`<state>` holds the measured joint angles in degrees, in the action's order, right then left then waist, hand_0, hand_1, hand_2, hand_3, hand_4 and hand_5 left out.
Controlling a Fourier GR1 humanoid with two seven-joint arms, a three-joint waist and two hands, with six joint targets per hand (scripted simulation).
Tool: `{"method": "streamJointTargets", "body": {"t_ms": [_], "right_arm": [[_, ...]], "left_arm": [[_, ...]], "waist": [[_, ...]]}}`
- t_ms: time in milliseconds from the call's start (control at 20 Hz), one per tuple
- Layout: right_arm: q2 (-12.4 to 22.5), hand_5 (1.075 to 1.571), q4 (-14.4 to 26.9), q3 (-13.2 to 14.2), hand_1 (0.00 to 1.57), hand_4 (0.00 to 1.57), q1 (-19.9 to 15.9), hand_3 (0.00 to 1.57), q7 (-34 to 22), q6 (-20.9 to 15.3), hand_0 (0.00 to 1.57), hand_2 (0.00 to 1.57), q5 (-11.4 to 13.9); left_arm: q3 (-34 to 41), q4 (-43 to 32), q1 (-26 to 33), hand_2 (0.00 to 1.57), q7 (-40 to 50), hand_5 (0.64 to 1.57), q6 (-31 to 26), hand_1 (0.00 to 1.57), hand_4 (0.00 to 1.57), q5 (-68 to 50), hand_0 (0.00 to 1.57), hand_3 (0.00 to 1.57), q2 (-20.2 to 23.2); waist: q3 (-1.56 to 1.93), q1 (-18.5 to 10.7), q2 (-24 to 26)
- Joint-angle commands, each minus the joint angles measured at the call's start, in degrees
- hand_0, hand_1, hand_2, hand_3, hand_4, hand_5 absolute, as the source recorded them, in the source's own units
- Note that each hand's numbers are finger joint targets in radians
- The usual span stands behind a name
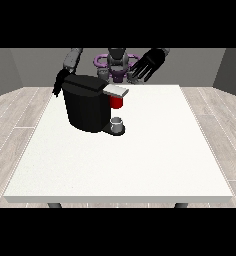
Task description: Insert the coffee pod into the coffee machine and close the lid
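A black coffee machine (87, 107) stands on the white table (140, 160), toward the back left. Its grey lid (116, 90) lies flat over the brew head, with a red part (117, 102) showing beneath it. A small grey cup (118, 123) sits on the machine's base. I see no separate coffee pod. The hand at the view's right (149, 63) is raised above the table's far edge, fingers spread and holding nothing. The hand at the view's left (58, 84) hangs behind the machine's upper left corner and is mostly hidden.
The robot's torso (117, 62) stands behind the table's far edge. Wooden floor surrounds the table. The table's front and right parts hold only bare white surface.
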<state>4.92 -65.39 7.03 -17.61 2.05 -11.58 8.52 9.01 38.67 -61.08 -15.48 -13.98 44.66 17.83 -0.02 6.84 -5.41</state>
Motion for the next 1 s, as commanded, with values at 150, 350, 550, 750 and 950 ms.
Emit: {"method": "streamJointTargets", "body": {"t_ms": [150,350,550,750,950], "right_arm": [[0.05,1.571,0.8,1.36,0.0,0.0,8.44,0.0,2.69,-0.28,0.0,0.0,-0.72],[0.72,1.571,0.45,2.27,0.0,0.0,10.84,0.0,0.4,0.96,0.0,0.0,-2.11],[0.6,1.571,-2.45,1.63,0.0,0.0,11.19,0.0,4.85,5.35,0.0,0.0,-4.85],[2.41,1.571,-7.31,-0.95,0.0,0.0,7.04,0.0,-1.58,10.53,0.0,0.0,-5.9],[3.21,1.571,-10.01,-3.61,0.0,0.15,2.16,0.0,-3.47,10.63,0.0,0.0,-3.35]], "left_arm": [[14.67,-1.39,12.7,0.0,-3.64,1.571,-0.53,0.0,0.41,-18.78,0.0,0.0,-11.4],[14.07,-1.83,22.51,0.0,-4.65,1.571,-1.82,0.0,0.39,-20.39,0.0,0.0,-16.48],[12.46,-1.25,28.26,0.0,-5.32,1.571,-3.12,0.0,0.37,-19.96,0.0,0.0,-17.22],[12.96,-1.22,31.71,0.0,-3.91,1.571,-5.07,0.0,0.39,-21.23,0.0,0.0,-16.27],[13.37,1.39,31.47,0.0,-1.77,1.571,-2.5,0.0,0.39,-23.95,0.0,0.0,-17.72]], "waist": [[-0.2,-6.62,9.39],[-0.02,-10.96,18.19],[0.06,-13.0,21.69],[0.02,-13.55,24.83],[0.01,-13.2,22.44]]}}
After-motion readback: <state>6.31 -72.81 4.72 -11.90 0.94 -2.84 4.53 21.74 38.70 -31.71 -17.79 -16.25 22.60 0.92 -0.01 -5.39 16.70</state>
